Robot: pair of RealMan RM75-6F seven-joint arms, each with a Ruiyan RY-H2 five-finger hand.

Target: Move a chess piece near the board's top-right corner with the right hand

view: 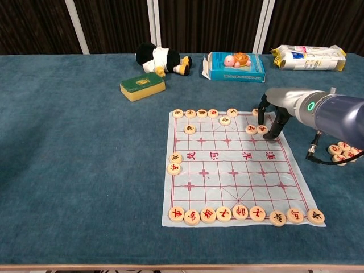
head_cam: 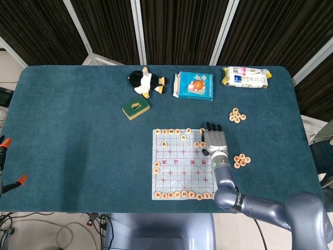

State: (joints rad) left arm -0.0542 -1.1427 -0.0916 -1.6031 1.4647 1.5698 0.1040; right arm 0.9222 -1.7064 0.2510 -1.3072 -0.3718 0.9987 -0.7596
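Observation:
The paper chess board (view: 227,165) lies on the blue table, with round wooden pieces along its top and bottom rows. My right hand (view: 271,117) hovers fingers-down over the top-right corner, also seen in the head view (head_cam: 214,139). Its fingers are spread and their tips stand at the board beside two pieces (view: 261,129) (view: 251,129). One more piece (view: 256,112) sits just behind the fingers in the top row. I see nothing lifted in the hand. The left hand shows only at the left edge of the head view.
A penguin plush (head_cam: 145,82), a green block (head_cam: 136,108), a blue box (head_cam: 193,86) and a snack packet (head_cam: 245,77) lie beyond the board. Loose pieces cluster right of the board (head_cam: 241,160) and further back (head_cam: 237,115).

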